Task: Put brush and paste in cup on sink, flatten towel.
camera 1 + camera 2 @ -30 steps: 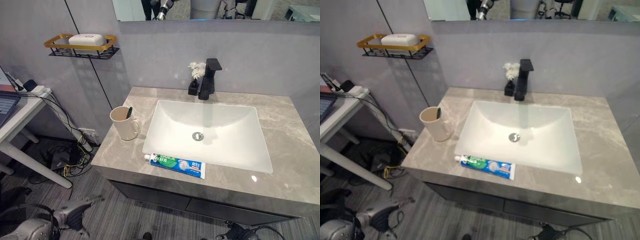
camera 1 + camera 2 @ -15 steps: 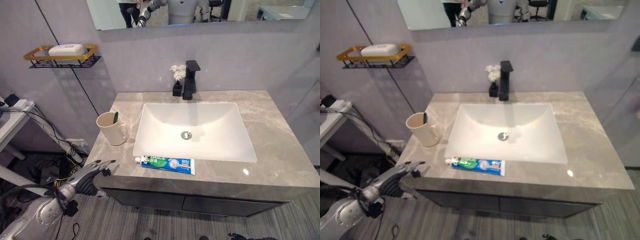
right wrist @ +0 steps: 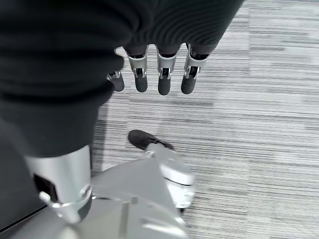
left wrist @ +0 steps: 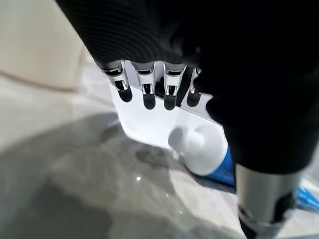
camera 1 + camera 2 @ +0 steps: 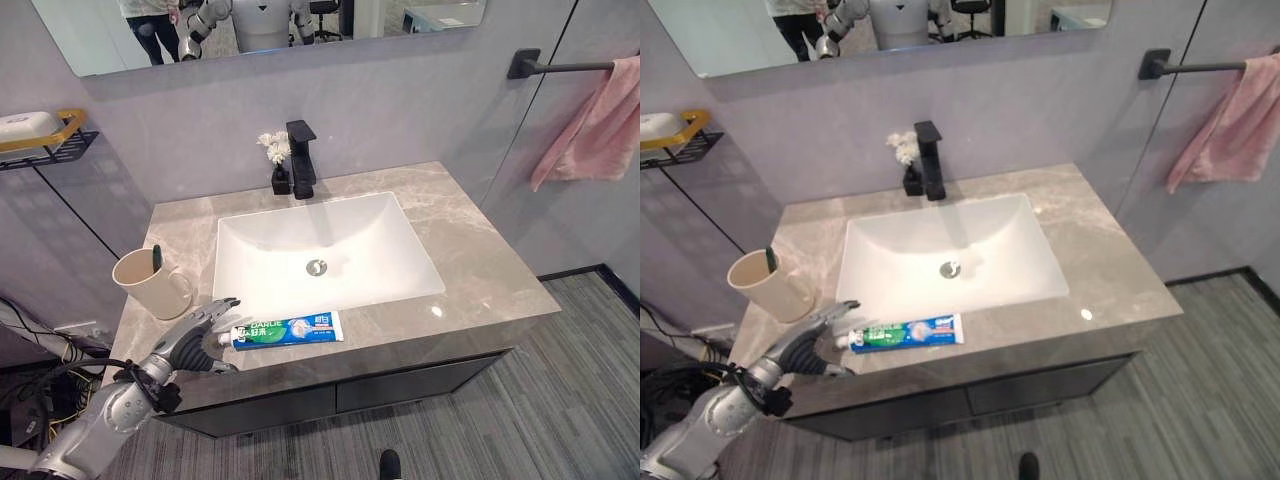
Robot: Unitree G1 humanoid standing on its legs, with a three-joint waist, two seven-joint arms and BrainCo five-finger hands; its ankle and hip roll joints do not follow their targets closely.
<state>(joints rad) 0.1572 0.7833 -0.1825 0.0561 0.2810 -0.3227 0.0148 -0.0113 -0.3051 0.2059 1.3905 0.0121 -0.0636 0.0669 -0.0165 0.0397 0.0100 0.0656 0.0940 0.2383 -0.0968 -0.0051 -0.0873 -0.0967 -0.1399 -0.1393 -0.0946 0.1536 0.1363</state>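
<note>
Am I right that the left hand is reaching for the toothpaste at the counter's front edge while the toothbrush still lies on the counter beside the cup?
Not quite. The toothbrush already stands in the cup, as the left eye view shows. The rest holds: the left hand, fingers open, is at the cap end of the toothpaste lying along the counter's front edge.

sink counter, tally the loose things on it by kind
cup: 1
toothbrush, standing in the cup: 1
toothpaste tube, lying along the front edge: 1
small vase of white flowers, beside the tap: 1
total: 4
</note>
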